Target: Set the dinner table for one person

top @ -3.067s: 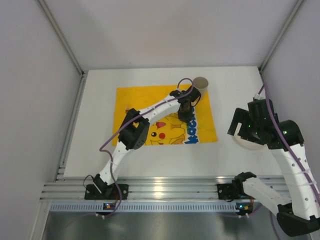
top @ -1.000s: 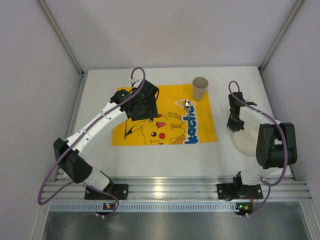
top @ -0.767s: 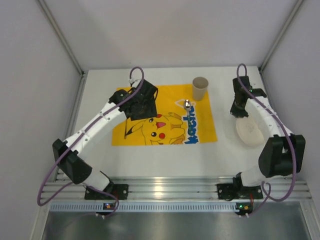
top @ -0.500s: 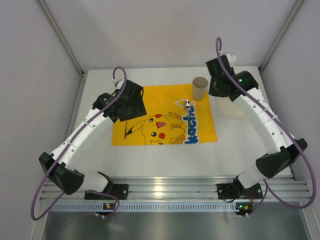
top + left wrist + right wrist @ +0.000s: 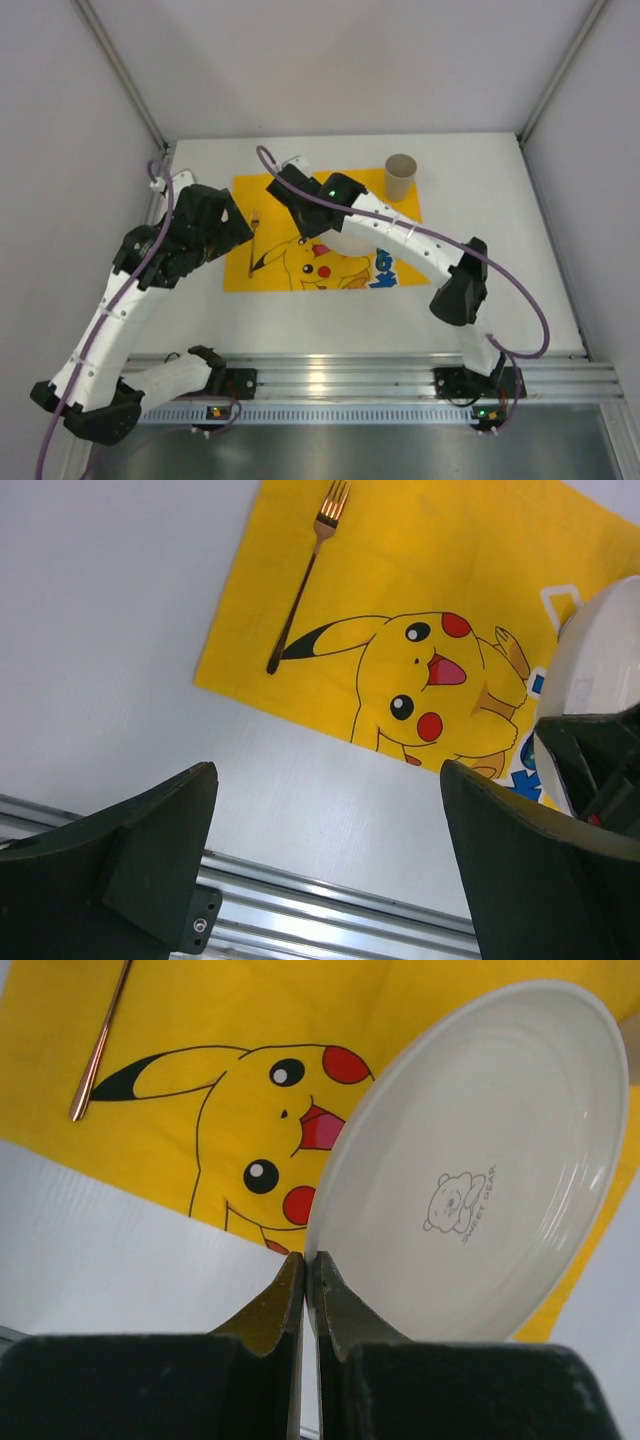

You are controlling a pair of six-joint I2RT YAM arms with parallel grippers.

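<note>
My right gripper (image 5: pixel 308 1260) is shut on the rim of a white plate (image 5: pixel 470 1170) with a small bear print. It holds the plate tilted above the yellow Pikachu mat (image 5: pixel 200 1000). In the top view that gripper (image 5: pixel 292 190) reaches over the mat's (image 5: pixel 248 190) left half, and the arm hides part of the plate. A copper fork (image 5: pixel 254 230) lies along the mat's left edge and also shows in the left wrist view as the fork (image 5: pixel 305 580). My left gripper (image 5: pixel 328 780) stands wide open and holds nothing. It hangs over the white dinner table (image 5: pixel 500 200) just left of the mat.
A tan paper cup (image 5: pixel 401 176) stands upright at the mat's far right corner. The aluminium rail (image 5: pixel 340 375) runs along the near edge of the table. Grey walls close in the left, right and far sides.
The right arm swung the plate from the table's right side across to above the mat. The left arm drew back leftward off the mat, and its jaws opened wider.
</note>
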